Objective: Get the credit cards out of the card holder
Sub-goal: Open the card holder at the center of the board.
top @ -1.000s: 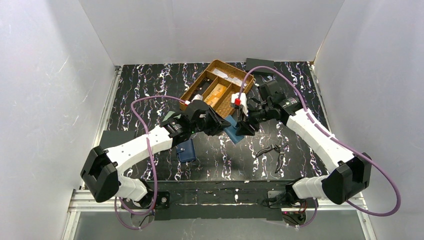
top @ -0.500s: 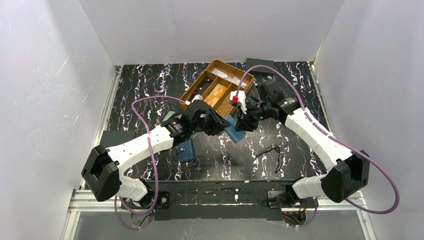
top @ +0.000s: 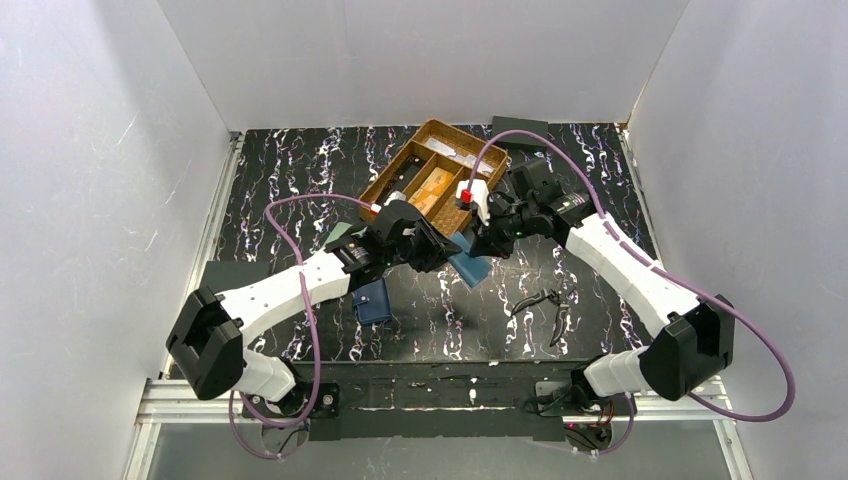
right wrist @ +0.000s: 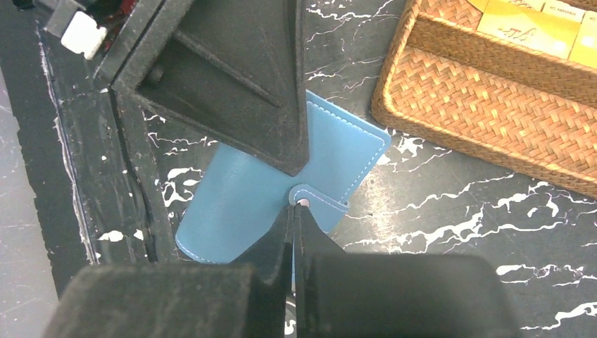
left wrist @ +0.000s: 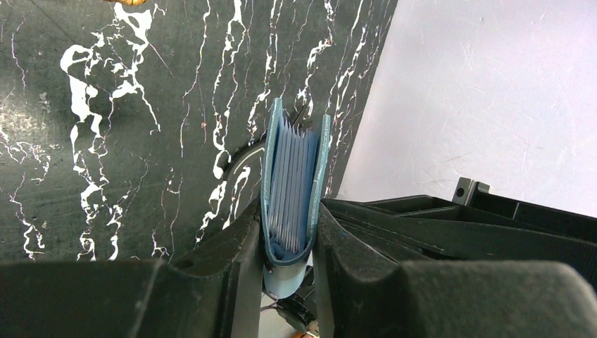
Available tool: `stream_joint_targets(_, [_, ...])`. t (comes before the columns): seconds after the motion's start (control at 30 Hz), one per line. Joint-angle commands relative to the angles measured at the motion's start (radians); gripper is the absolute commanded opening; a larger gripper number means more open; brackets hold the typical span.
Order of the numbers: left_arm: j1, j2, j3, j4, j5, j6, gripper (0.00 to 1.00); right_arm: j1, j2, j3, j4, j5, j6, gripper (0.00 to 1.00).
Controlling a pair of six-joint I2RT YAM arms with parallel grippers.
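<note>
Blue card holder (right wrist: 239, 204), long axis aimed at the wicker basket (right wrist: 479, 134), pinched by left claw (left wrist: 288, 211); right claw (right wrist: 294, 211) nips its snap tab.

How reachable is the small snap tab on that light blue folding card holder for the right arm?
Yes, apparently: the right claw is closed right at the snap tab, seemingly pinching it. The left claw clamps the light blue card holder but leaves the tab uncovered.

My arms (top: 285, 290) wear white shells with black joints; a purple cable (top: 283, 215) loops over each; my fingers (left wrist: 211, 282) are matte black.
</note>
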Motion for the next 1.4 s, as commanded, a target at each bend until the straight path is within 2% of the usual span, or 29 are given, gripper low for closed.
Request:
stream_joint_targets(0.0, [-0.01, -0.035, 0.022, 0.123, 0.055, -0.032, 0.0, 0.016, -0.002, 0.033, 0.06, 0.037, 0.017, 0.01])
stream_joint_targets(0.17, [-0.01, -0.066, -0.013, 0.126, 0.038, -0.03, 0.0, -0.007, -0.028, 0.013, 0.082, 0.098, 0.053, 0.01])
stream_joint_targets(0.67, [-0.007, -0.14, -0.111, 0.167, 0.031, -0.018, 0.0, -0.166, -0.107, -0.124, 0.239, 0.129, 0.245, 0.01])
stream_joint_targets(0.77, [-0.007, -0.155, -0.129, 0.187, 0.053, 0.069, 0.0, -0.213, -0.107, -0.148, 0.268, 0.073, 0.302, 0.01])
stream_joint_targets(0.87, [-0.001, -0.19, -0.176, 0.274, 0.123, 0.249, 0.0, -0.245, -0.113, -0.186, 0.279, -0.012, 0.334, 0.01])
stream_joint_targets(0.9, [0.007, -0.206, -0.202, 0.33, 0.166, 0.316, 0.0, -0.248, -0.121, -0.202, 0.286, -0.039, 0.343, 0.07])
stream_joint_targets(1.0, [0.04, -0.246, -0.296, 0.538, 0.311, 0.461, 0.0, -0.252, -0.17, -0.246, 0.304, -0.082, 0.362, 0.45])
stream_joint_targets(1.07, [0.066, -0.258, -0.321, 0.611, 0.413, 0.545, 0.0, -0.26, -0.2, -0.25, 0.29, -0.154, 0.349, 0.68])
stream_joint_targets(1.13, [0.084, -0.253, -0.315, 0.622, 0.505, 0.625, 0.0, -0.275, -0.227, -0.247, 0.279, -0.272, 0.341, 0.84])
stream_joint_targets(1.23, [0.096, -0.224, -0.291, 0.622, 0.624, 0.699, 0.0, -0.289, -0.259, -0.24, 0.263, -0.412, 0.333, 0.97])
stream_joint_targets(1.37, [0.097, -0.197, -0.263, 0.622, 0.723, 0.777, 0.0, -0.29, -0.258, -0.253, 0.269, -0.529, 0.357, 0.98])
